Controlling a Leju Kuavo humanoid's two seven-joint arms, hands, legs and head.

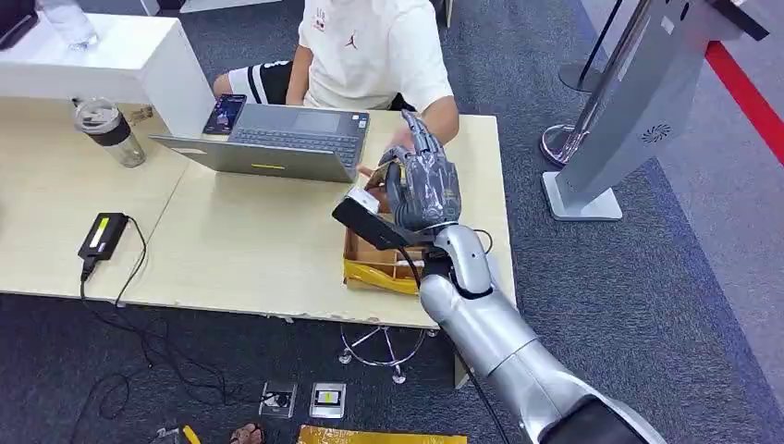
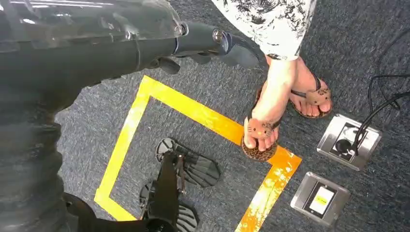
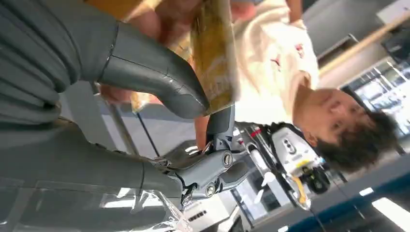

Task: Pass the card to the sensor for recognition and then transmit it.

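My right hand (image 1: 425, 185) is raised over the table's right part, above an open cardboard box (image 1: 370, 273). In the right wrist view its thumb (image 3: 154, 72) and a dark finger pinch a yellowish-brown card (image 3: 215, 53) seen edge-on. The seated person in a white shirt (image 1: 370, 46) reaches a hand (image 1: 393, 148) up to mine. That person's fingers (image 3: 159, 14) lie right by the card; whether they grip it I cannot tell. My left hand (image 2: 212, 41) hangs above the carpet, holding nothing, fingers stretched out. A grey standing kiosk (image 1: 638, 111) is to the right of the table.
On the table lie a grey laptop (image 1: 277, 139), a phone (image 1: 225, 113), a lidded cup (image 1: 109, 129) and a black power brick (image 1: 102, 236) with cable. Beneath my left hand are yellow floor tape (image 2: 193, 111), floor sockets (image 2: 348, 140) and a second person's sandalled feet (image 2: 270, 121).
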